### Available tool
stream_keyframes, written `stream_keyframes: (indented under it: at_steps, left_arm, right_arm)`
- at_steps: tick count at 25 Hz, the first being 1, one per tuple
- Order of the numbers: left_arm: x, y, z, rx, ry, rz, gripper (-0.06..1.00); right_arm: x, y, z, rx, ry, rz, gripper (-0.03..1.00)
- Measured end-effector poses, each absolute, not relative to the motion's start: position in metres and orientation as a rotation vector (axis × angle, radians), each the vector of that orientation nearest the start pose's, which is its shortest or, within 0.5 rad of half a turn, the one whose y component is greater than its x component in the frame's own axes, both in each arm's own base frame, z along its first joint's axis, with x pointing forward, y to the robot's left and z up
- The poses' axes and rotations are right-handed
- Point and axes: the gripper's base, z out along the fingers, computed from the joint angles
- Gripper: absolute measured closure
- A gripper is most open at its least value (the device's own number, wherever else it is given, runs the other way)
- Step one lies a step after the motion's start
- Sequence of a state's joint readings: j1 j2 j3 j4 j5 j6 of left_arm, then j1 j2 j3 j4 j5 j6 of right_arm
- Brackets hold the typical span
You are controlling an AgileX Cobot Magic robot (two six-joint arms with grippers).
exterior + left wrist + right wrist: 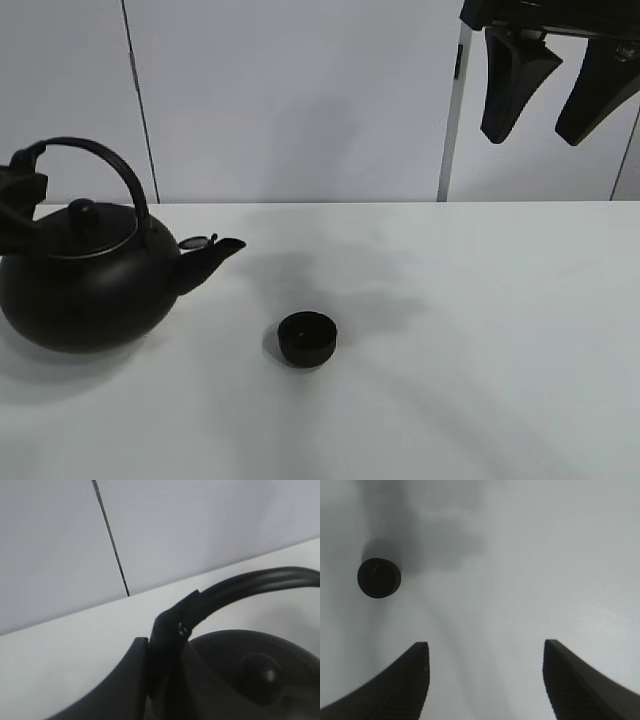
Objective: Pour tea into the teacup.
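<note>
My left end effector pinches the kettle by its handle. The right end effector hangs spread, well apart from the kettle. The teacup sits on the desk near the kettle's spout. The grasp looks made; next I'd lift and tip the spout over the teacup.

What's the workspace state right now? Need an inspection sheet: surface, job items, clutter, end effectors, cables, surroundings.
Surface: white table, soft shadows, no spills seen.
Job's things: teacup upright near mid table, standing alone. Black kettle upright at the left, lid on, spout pointing toward the teacup but apart from it.
Clutter: nothing seen.
End effectors: left end effector is at the left end of the kettle's handle; whether it is closed cannot be told. Right end effector is open, empty and raised at upper right.
Cables: nothing seen.
Surroundings: white wall panels with a dark seam; metal post at right.
</note>
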State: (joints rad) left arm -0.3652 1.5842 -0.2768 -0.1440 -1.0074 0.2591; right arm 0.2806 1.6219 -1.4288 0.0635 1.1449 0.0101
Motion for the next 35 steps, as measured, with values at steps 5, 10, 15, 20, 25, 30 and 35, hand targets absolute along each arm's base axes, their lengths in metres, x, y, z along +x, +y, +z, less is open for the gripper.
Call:
stream_keyframes:
  at_steps: [5,10,15,20,25,30,35]
  left_arm:
    - [0.233,-0.078,0.178,0.372,1.700,-0.043,0.83]
    - [0.247,-0.084,0.185,0.317,1.747,-0.108,0.83]
    - [0.250,-0.092,0.188,0.275,1.782,-0.162,0.83]
    - [0.243,-0.108,0.187,0.325,1.791,-0.210,0.83]
    - [0.237,-0.120,0.186,0.361,1.790,-0.251,0.83]
    - [0.234,-0.125,0.186,0.314,1.808,-0.271,0.83]
    - [0.231,-0.127,0.184,0.210,1.840,-0.285,0.83]
  right_arm:
    - [0.319,0.097,0.312,-0.358,2.806,0.153,0.52]
    - [0.319,0.097,0.312,-0.357,2.805,0.153,0.52]
    - [0.319,0.097,0.312,-0.357,2.804,0.154,0.52]
    - [0.319,0.097,0.312,-0.357,2.804,0.154,0.52]
    - [0.319,0.097,0.312,-0.357,2.804,0.154,0.52]
    - [0.319,0.097,0.312,-0.357,2.804,0.154,0.52]
    - [0.319,0.097,0.312,-0.356,2.804,0.154,0.52]
